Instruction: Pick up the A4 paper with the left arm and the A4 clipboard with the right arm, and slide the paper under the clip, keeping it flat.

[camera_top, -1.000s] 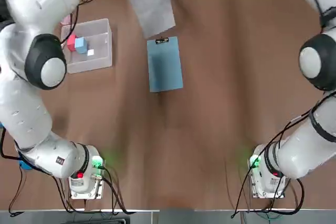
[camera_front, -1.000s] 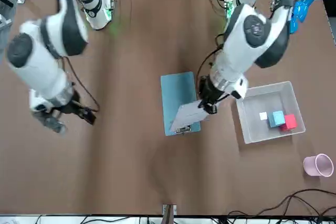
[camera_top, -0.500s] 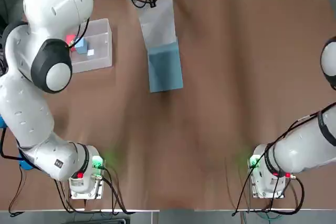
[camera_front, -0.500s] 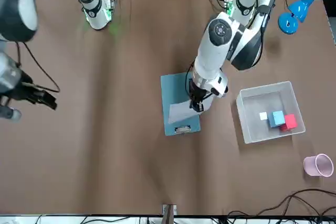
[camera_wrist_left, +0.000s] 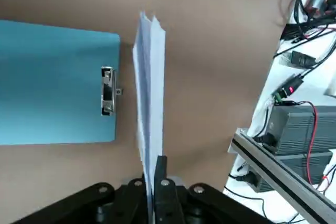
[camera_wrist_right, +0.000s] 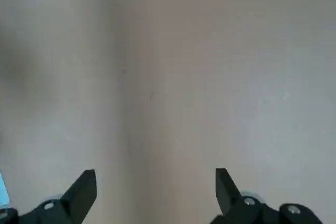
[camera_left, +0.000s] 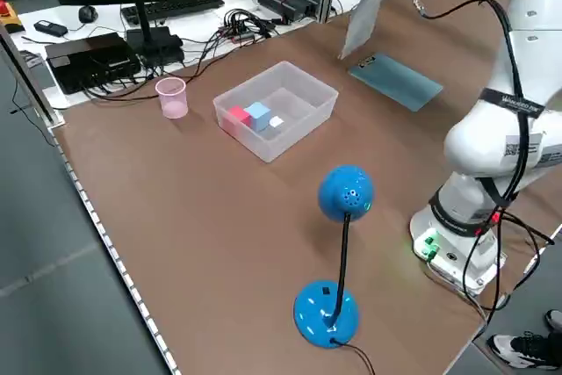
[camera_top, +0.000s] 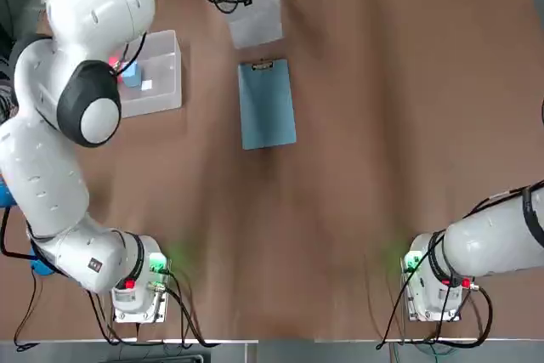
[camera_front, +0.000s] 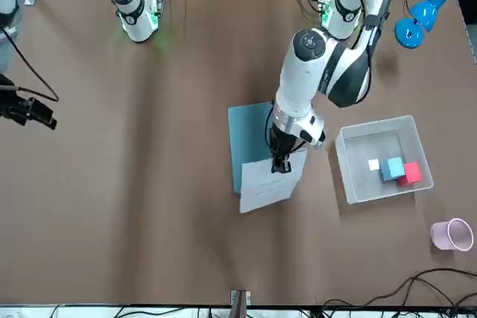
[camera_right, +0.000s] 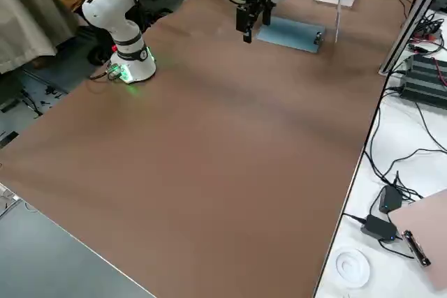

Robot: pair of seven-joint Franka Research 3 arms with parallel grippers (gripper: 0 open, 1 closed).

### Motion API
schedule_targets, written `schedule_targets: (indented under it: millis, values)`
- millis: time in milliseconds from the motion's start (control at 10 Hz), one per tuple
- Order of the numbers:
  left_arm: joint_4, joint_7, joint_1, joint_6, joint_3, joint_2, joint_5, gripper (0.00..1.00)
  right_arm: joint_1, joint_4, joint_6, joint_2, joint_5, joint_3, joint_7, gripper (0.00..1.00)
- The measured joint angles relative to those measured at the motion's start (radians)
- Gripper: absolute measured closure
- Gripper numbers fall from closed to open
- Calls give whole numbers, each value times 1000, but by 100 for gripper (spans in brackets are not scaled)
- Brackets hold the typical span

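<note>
The left gripper (camera_wrist_left: 154,169) has its jaws closed on the A4 paper (camera_wrist_left: 149,77), pinched along the part next to them, the sheet hanging steeply below and looking slightly bowed. That puts the paper above the far side of the table, just beyond the far short edge of the A4 clipboard (camera_top: 268,108), and apart from the clip (camera_wrist_left: 107,91) in the wrist view. The clipboard lies flat on the table (camera_top: 382,167), left of centre, its clip at the far end; the clear bin (camera_top: 161,112) is to its left. The right gripper (camera_wrist_right: 156,176) stands wide with nothing between its jaws, over bare table well to the right of the board. I judge the step in hand to be bringing the sheet up to the clip: the paper is picked up, the clipboard not, and nothing is under the clip. Next, the right gripper should stay off to the side, and the left alone will bring the sheet onto the board at the clip. The left should then lay the sheet flat over the board, with the pinched edge down at the clip; pushed as steeply as this, it would probably buckle against the metal.
</note>
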Motion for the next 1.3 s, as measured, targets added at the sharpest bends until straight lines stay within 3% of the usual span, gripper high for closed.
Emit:
schedule_targets:
  millis: [200, 400, 800, 1300]
  values:
    - [-23, -75, -33, 11, -2, 19, 58, 99, 0, -22, -31, -45, -8, 3, -1, 0]
    - [-105, -99, -98, 7, -3, 8, 74, 99, 0, -8, -33, -67, -9, 13, -2, 1]
    - [-313, -103, -148, -22, -24, -112, 78, 99, 0, 50, -30, -68, -11, 16, -2, 0]
    - [-394, -110, -159, -47, -68, -126, 39, 99, -1, 52, -30, -43, -11, 14, -2, 0]
